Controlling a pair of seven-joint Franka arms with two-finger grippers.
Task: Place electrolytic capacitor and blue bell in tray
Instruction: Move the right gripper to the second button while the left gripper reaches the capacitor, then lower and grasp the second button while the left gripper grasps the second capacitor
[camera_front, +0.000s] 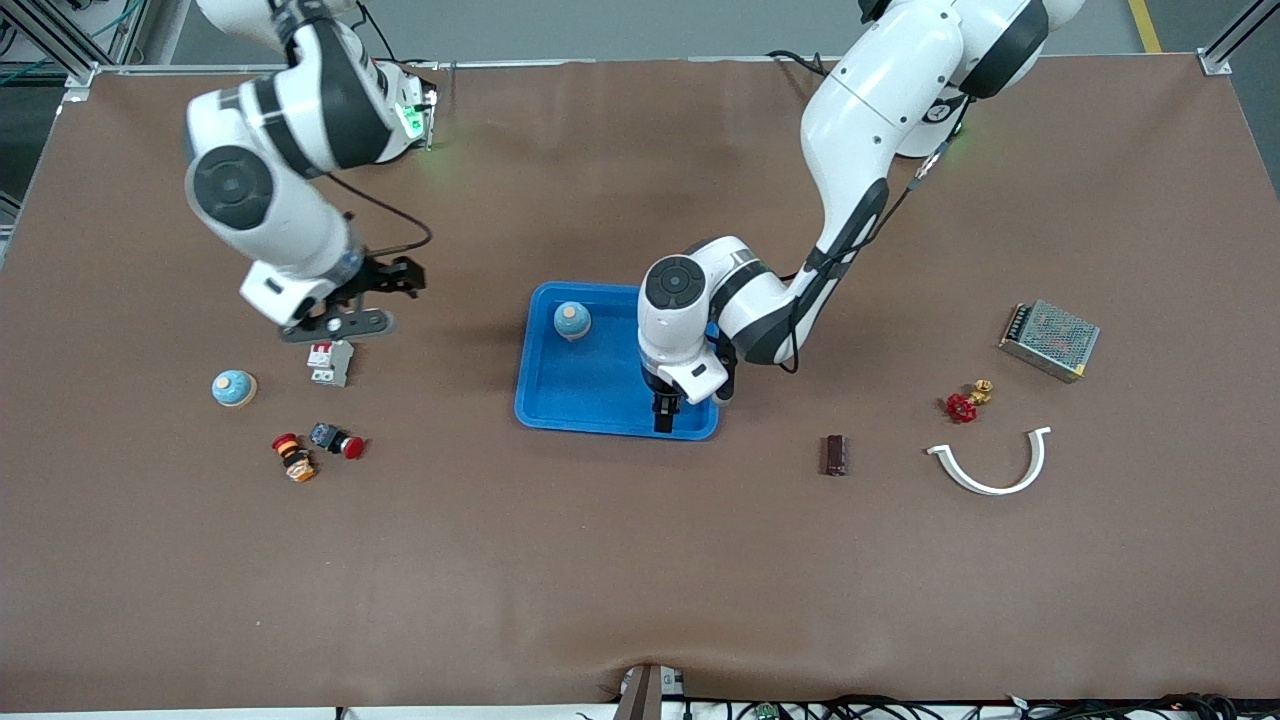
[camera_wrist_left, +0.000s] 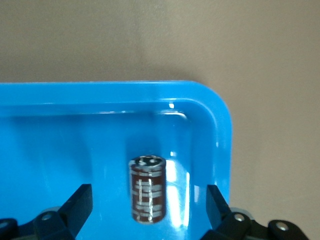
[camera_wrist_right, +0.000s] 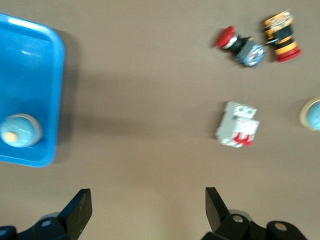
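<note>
Blue plastic tray already holds both wanted parts, by the look of it.

From the front, a blue bell sits in the tray's corner toward the robots' bases, and the left gripper hangs low over the tray corner nearest the camera; a second bell, a circuit breaker and another dark capacitor lie outside. In the left wrist view the electrolytic capacitor lies on the tray floor, close to the rim, the spread fingers clear of it, so lifting out has room. In the right wrist view the right gripper hovers with fingers apart over bare table.
</note>
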